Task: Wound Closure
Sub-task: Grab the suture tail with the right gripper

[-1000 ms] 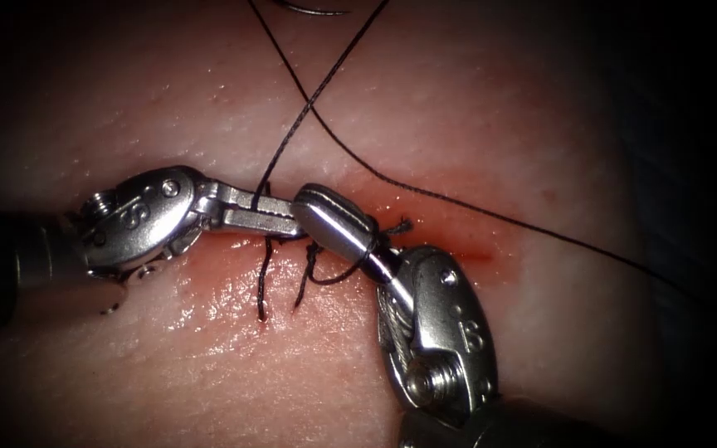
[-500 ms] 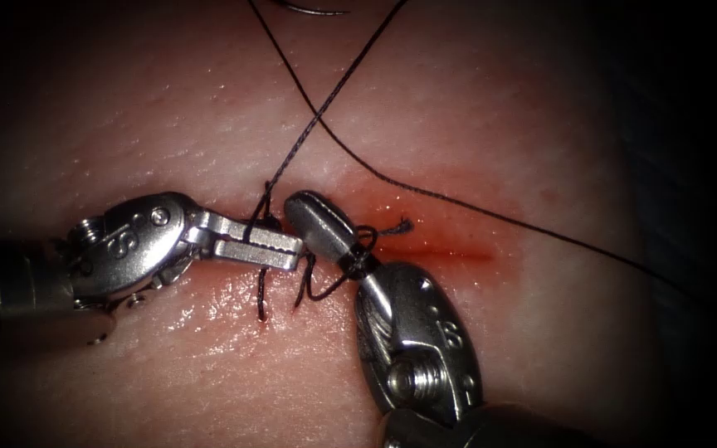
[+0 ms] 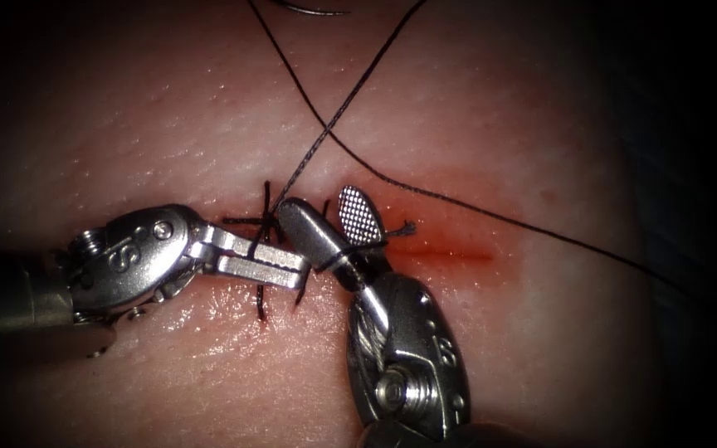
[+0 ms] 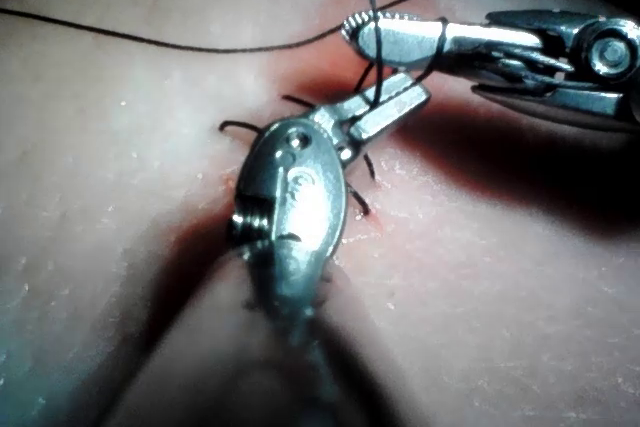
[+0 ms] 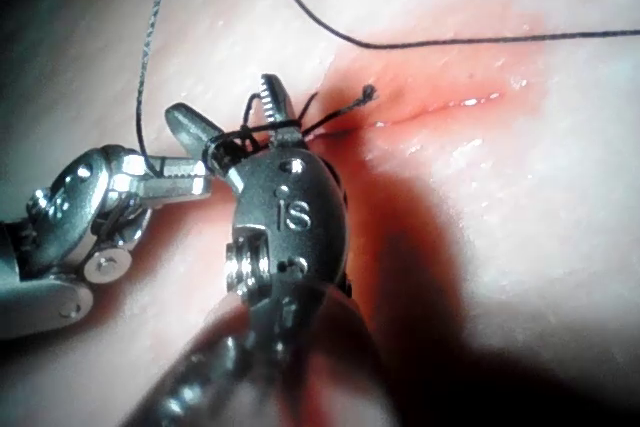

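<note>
Since the earlier pictures the right tool [image 3: 338, 224] has parted its jaws, which were together a second ago, and slid a little to the left; the loop of thread [image 3: 350, 104] that hung slack below the right tool's neck now sits snug around it. At this moment the right tool's jaws stand apart with nothing clamped between them, one toothed face turned up toward the endoscope, and the thread is wrapped around their base just beside a short cut end [image 3: 400, 227]. On the left, the tool's jaws are closed on the thread at the cut [image 3: 450, 253], and the strand runs up from them and crosses a second strand higher on the tissue [image 3: 168, 116]. Away from both tools, the needle [image 3: 313, 10] lies on the tissue at the far edge of the endoscope view, not in the tissue and held by neither tool. I judge the thread to be light, limp and thin, easy to fray or slip, so a flat, full clamp across it near the knot would hold best. By contrast the needle looks stiff and smooth and would turn in a loose hold; its body, back from the point, seems the safest place. Wet with red fluid [image 3: 425, 241] around the cut, the tissue looks soft and slick and would likely tear under a hard pull.
</note>
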`<action>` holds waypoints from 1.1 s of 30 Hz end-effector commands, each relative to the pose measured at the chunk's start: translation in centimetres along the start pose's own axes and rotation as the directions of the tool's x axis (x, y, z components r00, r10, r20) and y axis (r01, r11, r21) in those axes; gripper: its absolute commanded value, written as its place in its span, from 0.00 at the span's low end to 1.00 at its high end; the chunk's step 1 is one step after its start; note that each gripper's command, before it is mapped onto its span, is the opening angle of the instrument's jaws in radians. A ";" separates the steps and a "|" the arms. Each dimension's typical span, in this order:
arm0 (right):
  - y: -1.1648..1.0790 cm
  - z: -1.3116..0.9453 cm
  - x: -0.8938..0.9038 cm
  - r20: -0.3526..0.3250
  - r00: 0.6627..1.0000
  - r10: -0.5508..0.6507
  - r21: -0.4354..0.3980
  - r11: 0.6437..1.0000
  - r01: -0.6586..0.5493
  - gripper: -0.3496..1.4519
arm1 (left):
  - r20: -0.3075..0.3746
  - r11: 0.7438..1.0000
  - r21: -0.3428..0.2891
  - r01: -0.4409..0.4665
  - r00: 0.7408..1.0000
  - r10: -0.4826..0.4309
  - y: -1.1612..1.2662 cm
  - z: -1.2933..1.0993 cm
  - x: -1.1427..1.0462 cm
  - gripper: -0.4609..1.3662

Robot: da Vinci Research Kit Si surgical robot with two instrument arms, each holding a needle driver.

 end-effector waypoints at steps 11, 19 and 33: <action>0.27 -0.18 -0.24 -0.071 0.976 0.207 -0.136 0.967 -0.215 0.66 | -0.001 1.000 -0.018 -0.002 1.000 0.002 -0.01 0.03 -0.01 0.06; 0.37 -0.19 -0.35 -0.050 0.949 0.310 -0.128 0.941 -0.314 0.65 | -0.001 1.000 -0.021 -0.001 1.000 0.001 -0.02 0.04 -0.01 0.06; 0.46 -0.19 -0.38 -0.091 0.921 0.378 -0.127 0.913 -0.387 0.68 | 0.001 0.999 -0.036 -0.008 1.000 0.008 0.03 0.03 -0.12 0.06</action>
